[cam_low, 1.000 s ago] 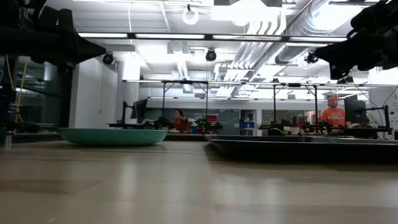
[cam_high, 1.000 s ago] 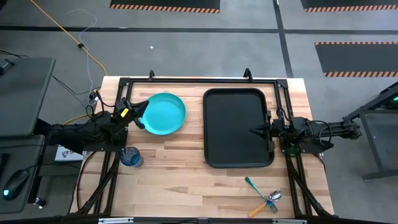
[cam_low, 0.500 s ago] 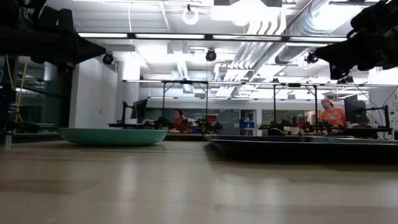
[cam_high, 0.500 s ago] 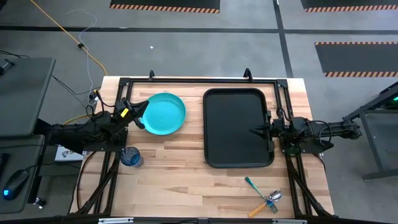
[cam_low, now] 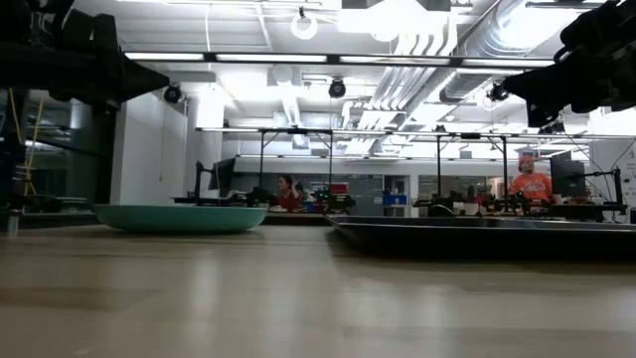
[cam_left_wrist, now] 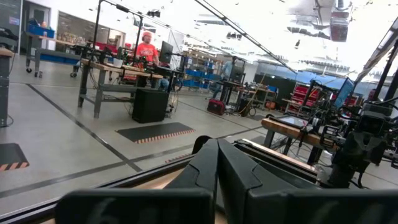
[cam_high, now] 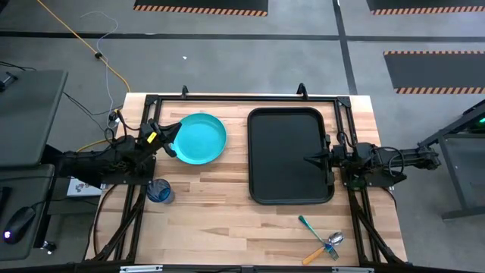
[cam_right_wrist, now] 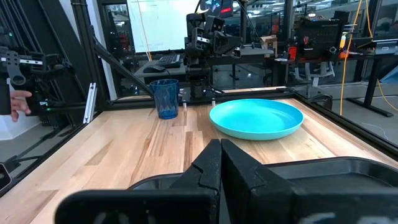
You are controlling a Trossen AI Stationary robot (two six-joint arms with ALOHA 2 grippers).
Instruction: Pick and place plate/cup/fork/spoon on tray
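On wood: round plate (cam_high: 200, 138), rectangular tray (cam_high: 290, 155).

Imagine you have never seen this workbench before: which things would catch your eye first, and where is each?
The turquoise plate stands out most, on the wood left of centre. Right beside it, apart from it, lies the large black tray, with nothing on it. The dark-blue cup stands near the left edge, and the utensils lie at the front right.

Wooden table (cam_high: 220, 205) stood on grey floor; a yellow cable (cam_high: 83, 42) crossed the floor beyond it; hazard-striped black mats (cam_high: 201, 6) lay farther off; a person in orange (cam_low: 532, 184) sat at distant workbenches
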